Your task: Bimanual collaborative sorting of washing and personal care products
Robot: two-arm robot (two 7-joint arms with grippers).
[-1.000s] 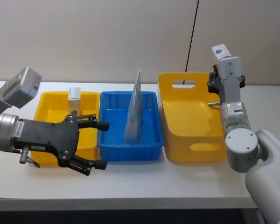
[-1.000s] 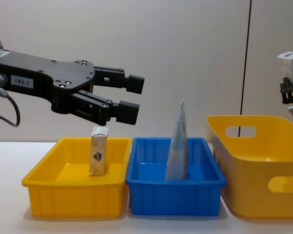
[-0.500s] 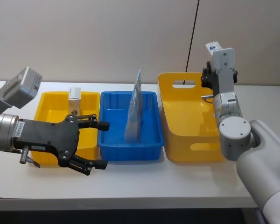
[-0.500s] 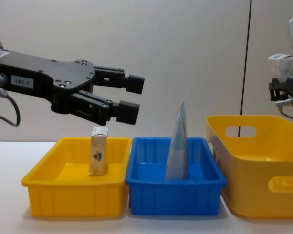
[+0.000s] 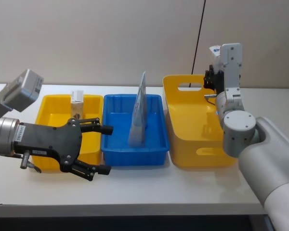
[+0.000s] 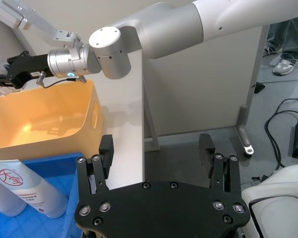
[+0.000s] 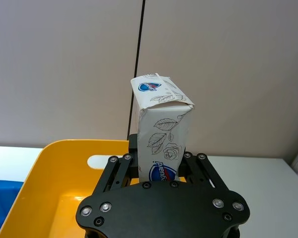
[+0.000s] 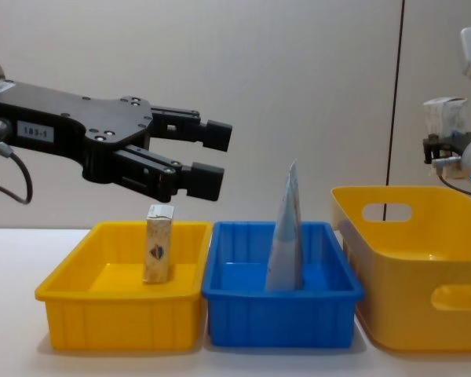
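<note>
1. Pinching the lower part of a tall white box (image 7: 164,124), grey leaf print and blue oval on its face, between the fingers (image 7: 133,148) of the right gripper (image 7: 161,157). Held upright, flap end up, high over the far right corner of the large yellow basket (image 5: 202,154) and clear of its rim.
2. Spread wide and holding nothing at the left gripper (image 5: 106,149). Hovering above the near edge where the yellow tray (image 5: 58,103) meets the blue tray (image 5: 135,156).
3. Judged to be the carry step: box aloft, not yet delivered. Calls next for swinging it leftward, keeping it upright, then letting it go. Cannot tell into which container.
4. Apparently sorted already: a small cream carton (image 5: 77,98) with a blue emblem, standing at the far end of the yellow tray, and two white tubes with red print, standing on end in the blue tray.
5. Lined up side by side on a white desk (image 5: 159,192): yellow tray, blue tray, basket, close together.
6. Backed by a plain beige wall (image 5: 111,38) crossed by one thin dark line (image 5: 198,33). Beyond the desk edge in the left wrist view, a grey floor (image 6: 198,114) with loose cables (image 6: 288,124).
</note>
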